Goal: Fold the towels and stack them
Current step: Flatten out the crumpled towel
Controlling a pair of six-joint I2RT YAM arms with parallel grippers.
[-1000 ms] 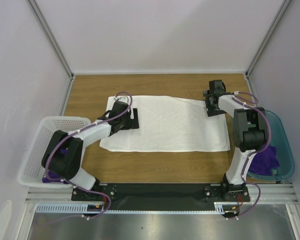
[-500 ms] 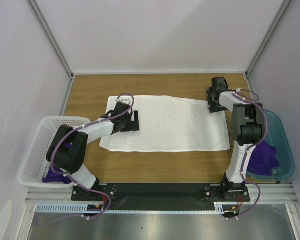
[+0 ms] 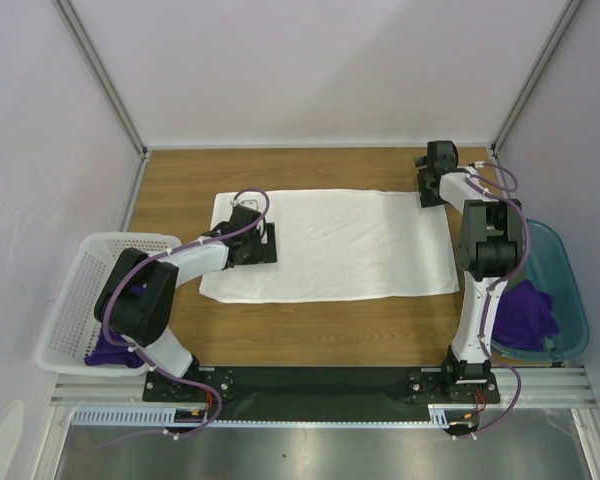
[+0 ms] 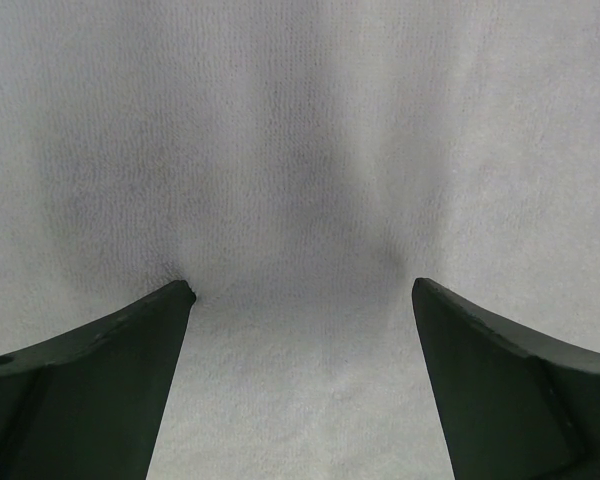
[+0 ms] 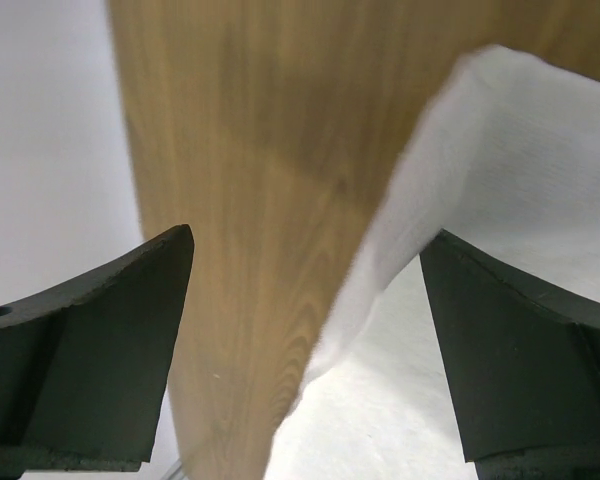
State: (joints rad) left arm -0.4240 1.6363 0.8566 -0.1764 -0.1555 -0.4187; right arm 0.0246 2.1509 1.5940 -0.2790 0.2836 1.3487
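My arms half hide one purple towel (image 3: 105, 350) in the white basket (image 3: 70, 300) and a second purple towel (image 3: 528, 315) in the teal bin (image 3: 572, 300); the white towel (image 3: 335, 245) lies spread on the tabletop (image 3: 330, 325); left claw (image 4: 302, 290) gapes wide, tips touching its left end, gripping nothing; right claw (image 5: 305, 245), equally spread and empty, has drifted back past the towel's far right corner.

left end effector (image 4: 302, 290) spread wide, right end effector (image 5: 305, 240) likewise
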